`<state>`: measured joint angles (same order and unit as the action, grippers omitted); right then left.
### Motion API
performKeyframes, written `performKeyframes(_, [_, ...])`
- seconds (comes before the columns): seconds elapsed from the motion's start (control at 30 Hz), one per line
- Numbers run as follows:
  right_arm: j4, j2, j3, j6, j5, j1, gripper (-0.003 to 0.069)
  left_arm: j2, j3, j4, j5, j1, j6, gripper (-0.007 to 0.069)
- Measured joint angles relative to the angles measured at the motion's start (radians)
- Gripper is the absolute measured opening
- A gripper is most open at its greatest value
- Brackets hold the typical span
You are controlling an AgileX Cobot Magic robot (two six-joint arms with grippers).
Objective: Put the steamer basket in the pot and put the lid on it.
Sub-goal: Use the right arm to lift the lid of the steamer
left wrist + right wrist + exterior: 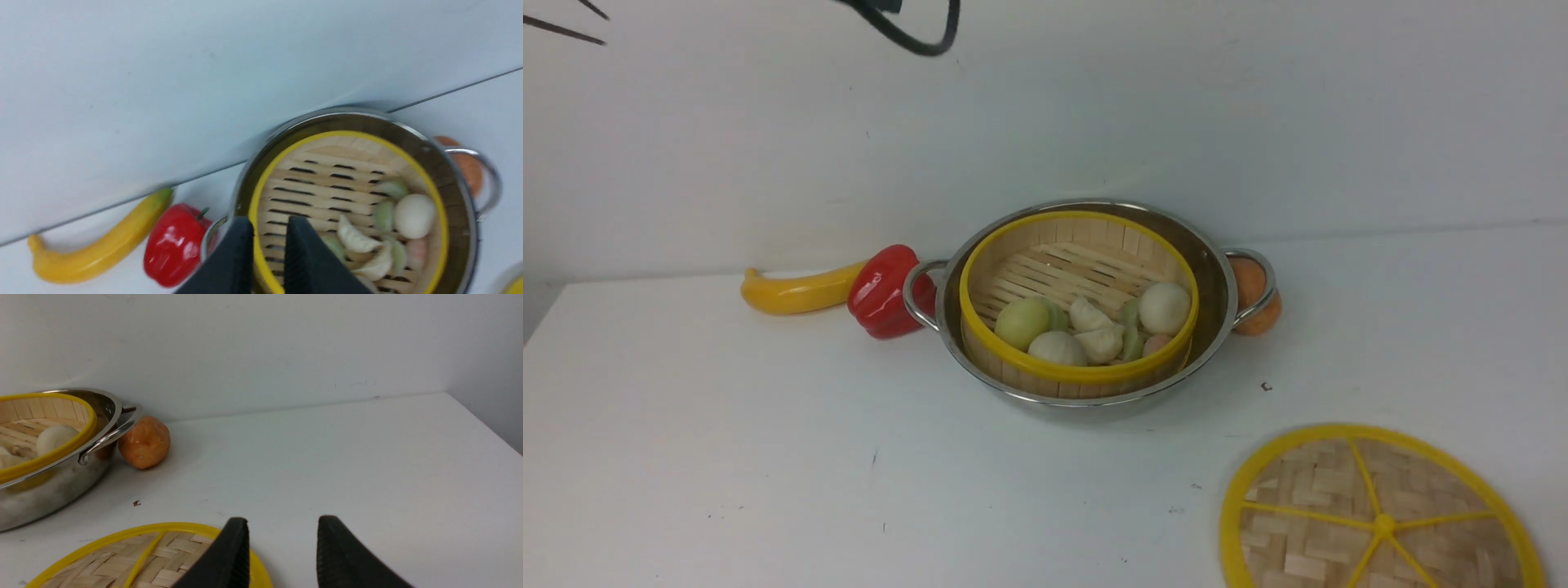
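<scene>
The steamer basket (1078,269), bamboo with a yellow rim, sits inside the shiny steel pot (1213,278) at the table's middle. The woven lid (1323,498) lies flat on the table at the front right. No gripper shows in the front view. In the left wrist view my left gripper (269,222) hangs above the pot's left side. Its fingers stand a narrow gap apart, and the basket's (327,179) rim shows through that gap, ungripped. My right gripper (282,520) is open and empty beside the lid's (122,559) edge, with one finger over its rim.
Buns and dumplings (1094,327) lie in the basket. A yellow banana (796,291) lies beside a red pepper (882,290) that rests against the pot's left handle, and an orange fruit (1258,298) against its right handle. The wall stands close behind the pot.
</scene>
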<state>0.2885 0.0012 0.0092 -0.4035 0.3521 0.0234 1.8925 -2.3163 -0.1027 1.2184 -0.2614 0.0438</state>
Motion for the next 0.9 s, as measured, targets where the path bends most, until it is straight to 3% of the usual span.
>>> performKeyframes(0.1, [0.000, 0.000, 0.000, 0.000, 0.000, 0.000, 0.0249, -0.059, 0.000, -0.154, 0.000, 0.000, 0.024, 0.0025])
performKeyframes(0.2, [0.000, 0.000, 0.000, 0.000, 0.000, 0.000, 0.0249, -0.073, 0.000, -0.258, 0.001, 0.000, 0.027, 0.0003])
performKeyframes(0.37, [0.000, 0.000, 0.000, 0.000, 0.000, 0.000, 0.0249, -0.072, 0.000, -0.328, 0.001, 0.000, 0.027, -0.0001])
performKeyframes(0.73, [0.000, 0.000, 0.000, 0.000, 0.000, 0.000, 0.0249, -0.081, 0.023, -0.268, -0.025, 0.000, 0.037, 0.0010])
performKeyframes(0.9, [0.000, 0.000, 0.000, 0.003, 0.000, 0.000, 0.0249, -0.283, 0.318, -0.152, -0.262, 0.000, 0.135, 0.0015])
